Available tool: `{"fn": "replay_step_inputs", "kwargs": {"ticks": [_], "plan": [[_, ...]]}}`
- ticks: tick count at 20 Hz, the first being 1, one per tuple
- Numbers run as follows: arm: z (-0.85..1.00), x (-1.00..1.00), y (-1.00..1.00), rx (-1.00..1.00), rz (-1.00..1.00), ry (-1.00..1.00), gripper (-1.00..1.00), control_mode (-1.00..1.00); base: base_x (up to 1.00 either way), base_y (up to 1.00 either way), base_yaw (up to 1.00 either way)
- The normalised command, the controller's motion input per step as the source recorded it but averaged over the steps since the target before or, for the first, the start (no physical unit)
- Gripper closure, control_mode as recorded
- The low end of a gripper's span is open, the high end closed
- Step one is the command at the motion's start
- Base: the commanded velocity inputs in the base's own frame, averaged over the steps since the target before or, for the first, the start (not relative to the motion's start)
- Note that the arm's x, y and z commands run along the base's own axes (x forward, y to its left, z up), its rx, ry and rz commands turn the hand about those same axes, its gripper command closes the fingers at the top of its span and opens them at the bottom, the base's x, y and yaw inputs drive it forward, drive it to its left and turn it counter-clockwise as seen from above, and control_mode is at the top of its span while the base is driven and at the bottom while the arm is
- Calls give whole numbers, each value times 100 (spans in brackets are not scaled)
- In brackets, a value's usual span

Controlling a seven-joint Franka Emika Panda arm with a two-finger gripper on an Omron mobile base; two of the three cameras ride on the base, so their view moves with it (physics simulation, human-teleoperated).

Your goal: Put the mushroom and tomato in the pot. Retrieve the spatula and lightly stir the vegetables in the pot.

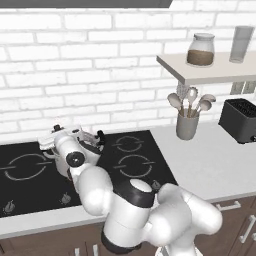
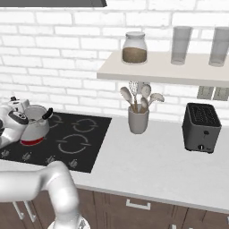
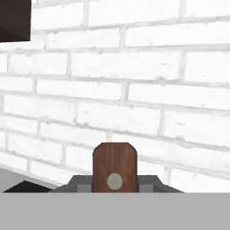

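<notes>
At the left middle of the left base view, the gripper (image 1: 52, 134) hangs over the pot (image 1: 85, 150), which sits on the black cooktop (image 1: 135, 165). In the hand view a reddish-brown spatula (image 3: 115, 167) handle end stands right between the finger tips, so the jaws are pinched on the spatula. It is held handle-up, probably so the flat head can reach down into the pot for stirring; the head itself is hidden. The camera faces the brick wall (image 3: 134, 81), so the hand looks level, not pointing down. In the right base view the pot (image 2: 36, 127) is at the left edge, with the gripper (image 2: 15, 107) just above. Mushroom and tomato: can't see them, the pot's inside is hidden.

Counts: one pot, one spatula, one utensil holder (image 2: 138, 120) with about four pale spoons, one toaster (image 2: 201, 127), one jar (image 2: 134, 47) and two glasses on the shelf (image 2: 165, 74).
</notes>
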Motion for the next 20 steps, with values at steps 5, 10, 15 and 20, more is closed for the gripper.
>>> {"fn": "replay_step_inputs", "kwargs": {"ticks": [5, 10, 15, 20], "plan": [[2, -13, -38, -1, 0, 14, 100, -100, 0, 0, 0], [23, -19, -62, -5, 0, 1, 100, -100, 0, 0, 0], [4, -39, -42, -9, 0, 0, 100, -100, 0, 0, 0], [-8, 52, 6, 0, 3, 0, 100, -100, 0, 0, 0]]}}
